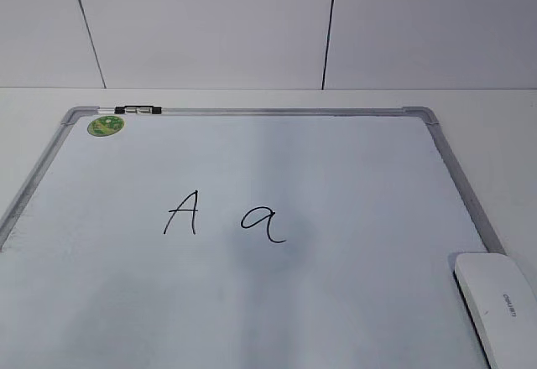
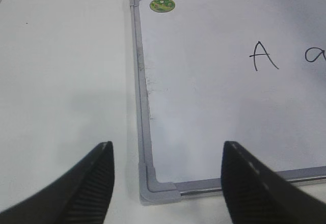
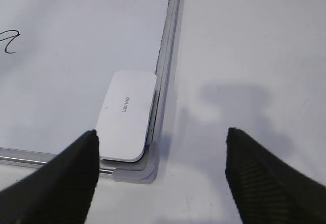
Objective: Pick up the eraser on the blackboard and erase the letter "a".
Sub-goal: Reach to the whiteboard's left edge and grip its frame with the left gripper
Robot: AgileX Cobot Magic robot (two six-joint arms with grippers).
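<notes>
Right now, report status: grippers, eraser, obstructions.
Left gripper and right gripper open, empty. Eraser untouched in board corner. Letter "a" unerased. Nothing blocking.

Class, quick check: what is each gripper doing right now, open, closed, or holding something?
Left gripper: open, holding nothing, above the blackboard's near-left corner.
Right gripper: open, holding nothing, close to the eraser.
</notes>
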